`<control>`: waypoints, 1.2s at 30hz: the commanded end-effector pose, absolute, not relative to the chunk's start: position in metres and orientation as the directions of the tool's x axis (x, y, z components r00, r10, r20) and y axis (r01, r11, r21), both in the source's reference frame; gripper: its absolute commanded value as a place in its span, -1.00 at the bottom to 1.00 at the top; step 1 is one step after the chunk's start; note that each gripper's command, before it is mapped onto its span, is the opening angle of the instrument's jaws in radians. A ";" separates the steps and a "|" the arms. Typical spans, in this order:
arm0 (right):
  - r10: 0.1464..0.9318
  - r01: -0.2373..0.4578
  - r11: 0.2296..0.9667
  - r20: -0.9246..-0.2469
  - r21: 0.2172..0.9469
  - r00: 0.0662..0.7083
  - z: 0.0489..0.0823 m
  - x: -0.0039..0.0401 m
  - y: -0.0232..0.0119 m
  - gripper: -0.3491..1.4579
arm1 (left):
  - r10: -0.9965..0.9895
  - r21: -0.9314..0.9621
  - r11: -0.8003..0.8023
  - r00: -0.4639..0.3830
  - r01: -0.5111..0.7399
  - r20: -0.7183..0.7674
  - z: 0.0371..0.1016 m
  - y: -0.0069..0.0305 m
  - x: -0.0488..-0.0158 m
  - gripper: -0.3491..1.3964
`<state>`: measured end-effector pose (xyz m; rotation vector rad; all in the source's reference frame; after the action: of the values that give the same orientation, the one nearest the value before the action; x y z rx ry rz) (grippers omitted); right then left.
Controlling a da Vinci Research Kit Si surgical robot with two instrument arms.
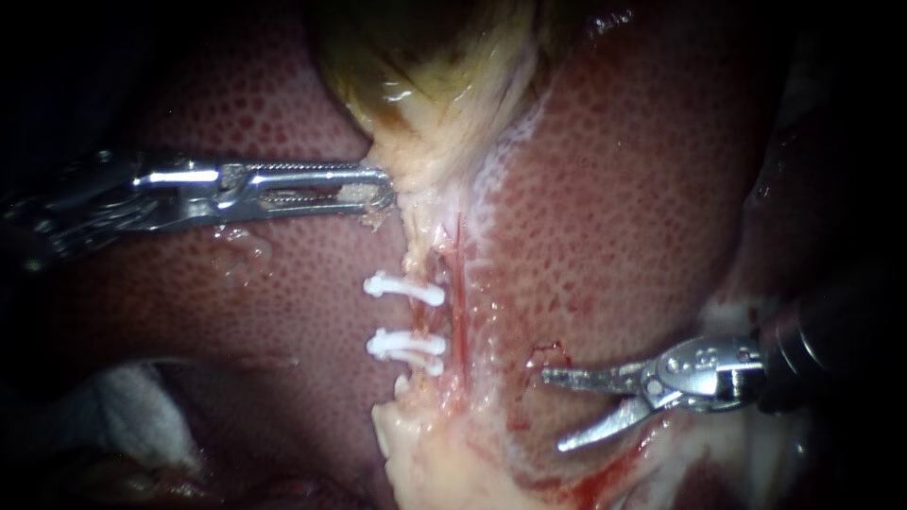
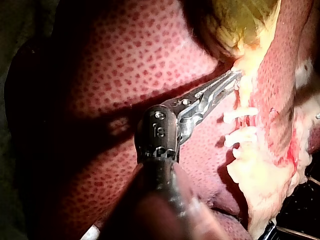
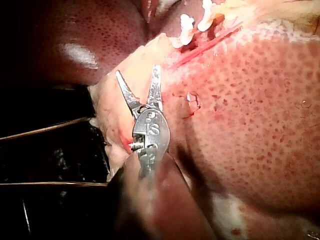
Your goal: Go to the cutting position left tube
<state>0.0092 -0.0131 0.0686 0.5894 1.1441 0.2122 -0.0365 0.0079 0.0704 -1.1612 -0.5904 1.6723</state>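
Observation:
The yellow-green gallbladder (image 1: 425,66) narrows to a pale stalk lying on the liver (image 1: 624,189). My left instrument (image 1: 385,187) comes in level from the left, its jaws shut on the pale tissue at the gallbladder's neck (image 2: 239,80). Below that grip, three white clips (image 1: 404,289) (image 1: 406,345) cross the left tube (image 1: 422,319); a thin red tube (image 1: 460,316) runs just to its right. My right instrument (image 1: 553,411) lies lower right, blades open and pointing left, well clear of the clips. In the right wrist view the open blades (image 3: 137,71) hover over pale tissue short of the clips (image 3: 186,23).
A small raw nick (image 1: 548,354) marks the liver surface just above the right instrument's upper blade. White gauze (image 1: 132,416) lies at the lower left. Pale fatty tissue (image 1: 425,463) spreads below the clips. Dark wires (image 3: 45,129) cross beside the right instrument.

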 end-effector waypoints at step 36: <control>0.497 0.087 0.811 -0.760 0.578 0.418 0.0704 0.0121 -0.0120 0.97 | 0.910 -0.800 -0.367 -0.004 -0.475 -0.415 0.0630 0.0114 -0.0291 -1.00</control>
<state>0.0126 -0.0118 0.0706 0.5980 1.1242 0.2881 -0.0291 0.0114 0.0629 -1.1583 -0.5417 1.6137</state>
